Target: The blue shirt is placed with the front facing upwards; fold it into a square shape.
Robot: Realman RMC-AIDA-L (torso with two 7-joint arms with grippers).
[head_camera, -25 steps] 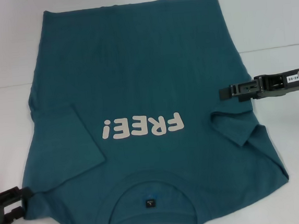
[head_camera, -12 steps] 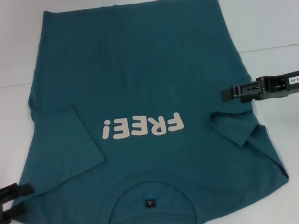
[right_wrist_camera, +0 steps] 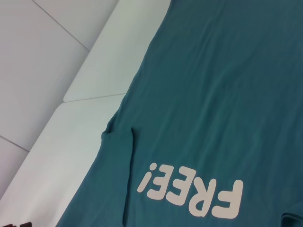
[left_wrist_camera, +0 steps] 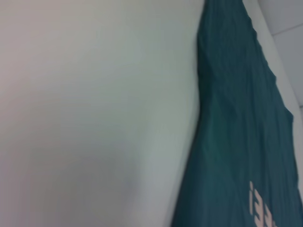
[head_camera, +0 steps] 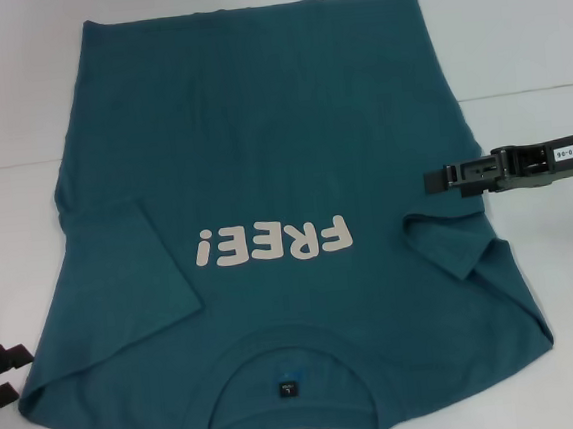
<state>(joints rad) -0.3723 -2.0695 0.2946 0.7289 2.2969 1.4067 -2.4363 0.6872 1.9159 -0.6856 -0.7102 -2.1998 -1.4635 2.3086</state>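
Head view, near edge first: the blue shirt (head_camera: 264,186) lies flat on the white table (head_camera: 532,42), front up, w/ collar and small dark neck label (head_camera: 285,388) closest to the robot. Left gripper (head_camera: 1,375) sits at the near left corner, just beside the shirt's shoulder edge, not touching; its two fingers are apart, nothing between. Both sleeves are folded inward over the body. Cream "FREE!" lettering (head_camera: 274,243) is across the chest, approx. in the middle. Right gripper (head_camera: 434,178) is further, over the shirt's right edge; fingers are wide open, holding nothing. Hem is farthest.
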